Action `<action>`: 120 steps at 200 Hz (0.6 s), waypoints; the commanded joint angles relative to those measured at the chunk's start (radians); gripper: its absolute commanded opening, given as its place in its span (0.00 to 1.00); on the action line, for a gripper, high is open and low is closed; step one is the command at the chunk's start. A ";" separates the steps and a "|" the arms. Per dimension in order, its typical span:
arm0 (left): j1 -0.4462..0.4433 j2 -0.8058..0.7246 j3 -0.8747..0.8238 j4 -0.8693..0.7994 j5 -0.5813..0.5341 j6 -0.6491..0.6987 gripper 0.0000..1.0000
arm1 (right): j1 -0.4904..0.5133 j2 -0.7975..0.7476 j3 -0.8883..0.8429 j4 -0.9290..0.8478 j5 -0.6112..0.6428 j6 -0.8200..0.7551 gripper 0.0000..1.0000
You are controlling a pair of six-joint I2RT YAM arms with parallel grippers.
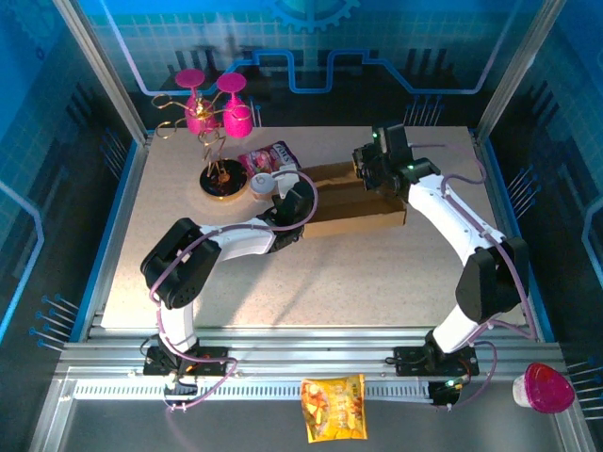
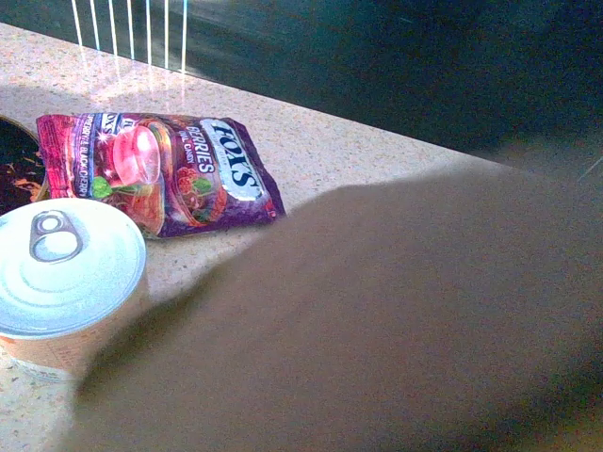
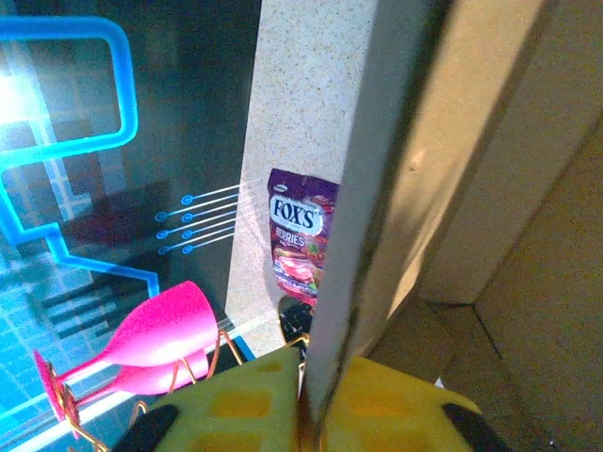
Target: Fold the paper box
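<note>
The paper box point(image 1: 363, 212) is a brown cardboard mailer lying mid-table, its walls partly raised. My right gripper point(image 1: 370, 168) is at the box's back edge. In the right wrist view its yellow pads point(image 3: 236, 395) are shut on the thin edge of an upright cardboard wall point(image 3: 377, 188), with the box's inside point(image 3: 528, 311) to the right. My left gripper point(image 1: 294, 200) is at the box's left end. In the left wrist view blurred cardboard point(image 2: 377, 320) lies close before the lens and hides the fingers.
A purple Fox's candy bag point(image 1: 268, 156) point(image 2: 160, 174) and a white-lidded can point(image 1: 261, 183) point(image 2: 66, 273) sit just left of the box. Pink glasses on a gold rack point(image 1: 212, 108) stand at the back left. A yellow snack bag point(image 1: 333, 407) lies on the front rail.
</note>
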State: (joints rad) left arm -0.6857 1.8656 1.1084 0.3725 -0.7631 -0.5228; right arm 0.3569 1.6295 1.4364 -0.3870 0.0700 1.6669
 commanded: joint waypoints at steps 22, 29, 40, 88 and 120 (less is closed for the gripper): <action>-0.009 -0.061 -0.033 -0.031 0.070 -0.019 0.42 | -0.015 -0.002 -0.041 0.052 0.009 0.027 0.00; -0.008 -0.087 -0.048 -0.053 0.085 -0.035 0.47 | -0.017 -0.006 -0.047 0.057 0.007 0.028 0.00; -0.008 -0.137 -0.081 -0.081 0.104 -0.064 0.57 | -0.018 -0.015 -0.062 0.071 0.005 0.035 0.00; -0.009 -0.380 -0.185 -0.275 0.260 -0.285 0.71 | -0.018 -0.063 -0.146 0.139 -0.026 0.024 0.00; -0.013 -0.543 -0.196 -0.476 0.294 -0.431 0.70 | -0.017 -0.101 -0.200 0.175 -0.048 0.017 0.00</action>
State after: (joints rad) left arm -0.6914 1.4300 0.9329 0.0959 -0.5278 -0.7929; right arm 0.3489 1.5730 1.2697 -0.2455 0.0330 1.7012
